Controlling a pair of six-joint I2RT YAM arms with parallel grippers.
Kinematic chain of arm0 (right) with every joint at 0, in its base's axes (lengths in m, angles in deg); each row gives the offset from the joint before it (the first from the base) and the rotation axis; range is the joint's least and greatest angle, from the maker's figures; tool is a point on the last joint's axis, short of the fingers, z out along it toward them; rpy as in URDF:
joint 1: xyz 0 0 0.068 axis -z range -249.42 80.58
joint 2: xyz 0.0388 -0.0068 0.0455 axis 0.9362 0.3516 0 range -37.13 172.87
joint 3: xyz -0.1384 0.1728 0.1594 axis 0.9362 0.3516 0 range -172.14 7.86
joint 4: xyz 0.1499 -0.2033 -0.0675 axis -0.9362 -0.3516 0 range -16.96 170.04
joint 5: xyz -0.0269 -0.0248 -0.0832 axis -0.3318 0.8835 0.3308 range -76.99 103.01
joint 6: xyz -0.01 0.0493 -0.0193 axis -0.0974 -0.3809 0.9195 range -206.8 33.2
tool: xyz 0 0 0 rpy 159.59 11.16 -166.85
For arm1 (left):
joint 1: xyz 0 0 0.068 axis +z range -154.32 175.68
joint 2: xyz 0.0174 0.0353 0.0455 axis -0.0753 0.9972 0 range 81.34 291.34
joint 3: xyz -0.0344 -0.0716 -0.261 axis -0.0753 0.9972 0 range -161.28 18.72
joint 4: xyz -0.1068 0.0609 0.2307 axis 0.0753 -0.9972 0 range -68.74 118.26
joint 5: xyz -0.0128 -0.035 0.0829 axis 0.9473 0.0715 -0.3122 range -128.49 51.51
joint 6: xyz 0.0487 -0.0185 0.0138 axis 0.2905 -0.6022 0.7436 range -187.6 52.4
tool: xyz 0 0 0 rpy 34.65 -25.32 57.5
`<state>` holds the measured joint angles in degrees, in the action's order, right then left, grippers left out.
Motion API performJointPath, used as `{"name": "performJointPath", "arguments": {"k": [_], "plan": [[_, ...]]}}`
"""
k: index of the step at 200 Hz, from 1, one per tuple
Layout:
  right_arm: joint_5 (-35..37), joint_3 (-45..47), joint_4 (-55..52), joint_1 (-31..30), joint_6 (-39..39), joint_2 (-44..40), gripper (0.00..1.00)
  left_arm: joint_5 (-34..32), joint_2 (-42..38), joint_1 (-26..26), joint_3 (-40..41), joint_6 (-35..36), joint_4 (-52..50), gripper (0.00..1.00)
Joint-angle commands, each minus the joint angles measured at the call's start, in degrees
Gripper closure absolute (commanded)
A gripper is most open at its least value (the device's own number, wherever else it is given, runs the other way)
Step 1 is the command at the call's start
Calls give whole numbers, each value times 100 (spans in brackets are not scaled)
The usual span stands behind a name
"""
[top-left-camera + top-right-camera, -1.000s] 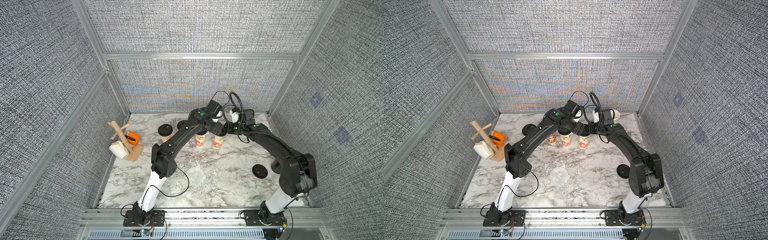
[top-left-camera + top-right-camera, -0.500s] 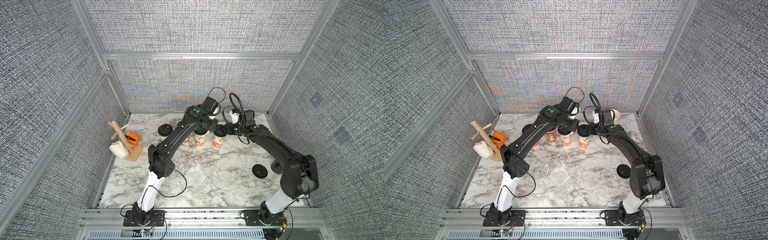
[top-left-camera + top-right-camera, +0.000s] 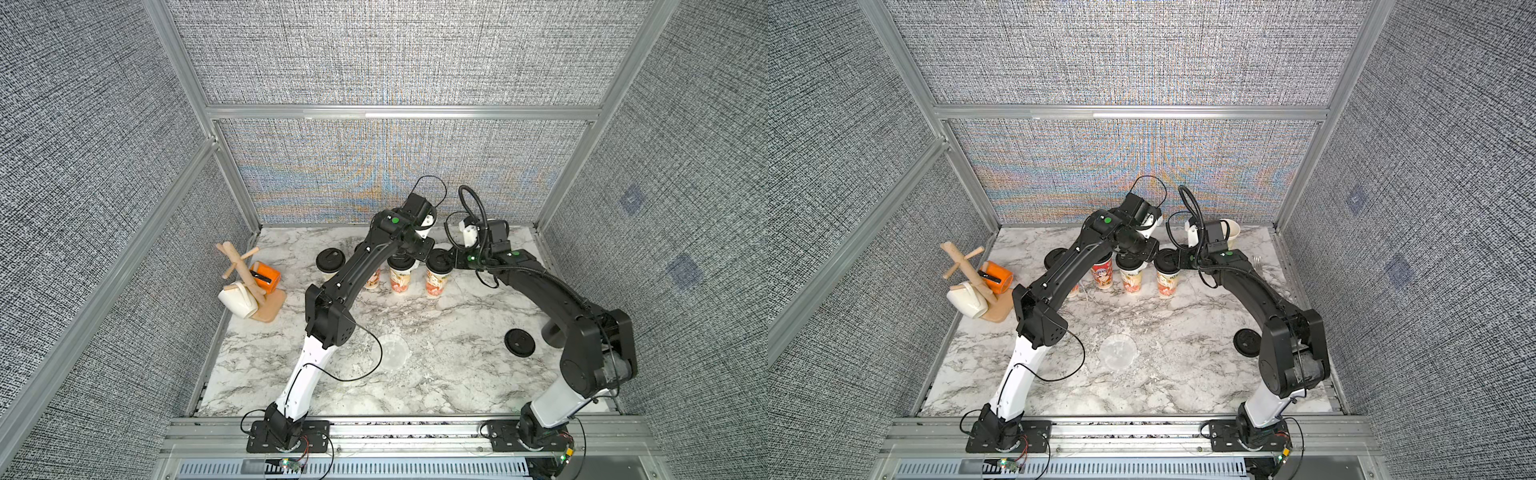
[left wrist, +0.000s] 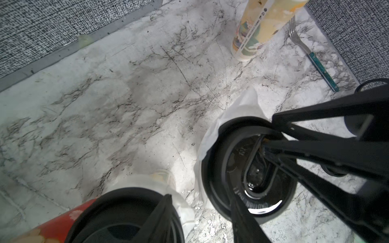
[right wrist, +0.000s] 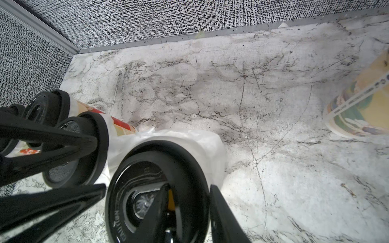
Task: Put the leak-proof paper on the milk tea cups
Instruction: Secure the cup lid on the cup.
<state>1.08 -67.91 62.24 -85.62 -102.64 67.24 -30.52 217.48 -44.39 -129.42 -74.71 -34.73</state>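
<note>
Milk tea cups (image 3: 400,282) stand in a row toward the back of the marble surface (image 3: 436,374), four of them capped in black in both top views. A fifth cup (image 3: 1229,233), uncapped, stands apart in the back right corner, with a fork (image 4: 311,54) lying on the surface near it.

The right claw (image 5: 188,187) is clenched on the black lid (image 5: 147,172) of the cup at the right end of the row. One finger (image 5: 160,210) sits in the lid's recess and the other (image 5: 223,214) outside its rim, so the rim is pinched between them and the jaws stand only narrowly apart. The leak-proof paper (image 5: 189,143) shows as a crumpled white skirt sticking out from under this lid; the left wrist view shows the same sheet (image 4: 237,113).

The left claw (image 4: 200,197) hangs over the neighbouring cup with its jaws about halfway apart. One finger (image 4: 164,214) lies across the neighbouring lid (image 4: 117,202), and the other (image 4: 242,221) crosses in front of the lid that the right claw holds. Whether this claw grips anything or only rests there cannot be told. A white paper edge (image 4: 185,212) peeks out under the neighbouring lid too.

One paper disc (image 3: 392,352) lies flat and alone on the surface near the front centre, well apart from the cups. A loose lid (image 3: 519,342) lies on the surface beside the right arm.
</note>
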Motion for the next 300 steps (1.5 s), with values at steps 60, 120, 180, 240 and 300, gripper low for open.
{"name": "performJointPath", "arguments": {"k": [60, 120, 180, 240, 300], "plan": [[190, 73, -1234, -47, 230, 188, 67, -184, 164, 26, -128, 361, 117, 52], [199, 110, -1232, -56, 256, 205, 68, -432, 41, 76, -166, 382, 313, 52], [199, 162, -1224, -55, 274, 206, 68, -249, 172, 138, -172, 343, 347, 52], [190, 132, -1230, -56, 274, 234, 68, -100, 251, 134, -172, 360, 374, 52], [190, 106, -1269, -59, 291, 232, 68, -120, 361, 138, -180, 378, 383, 52]]}}
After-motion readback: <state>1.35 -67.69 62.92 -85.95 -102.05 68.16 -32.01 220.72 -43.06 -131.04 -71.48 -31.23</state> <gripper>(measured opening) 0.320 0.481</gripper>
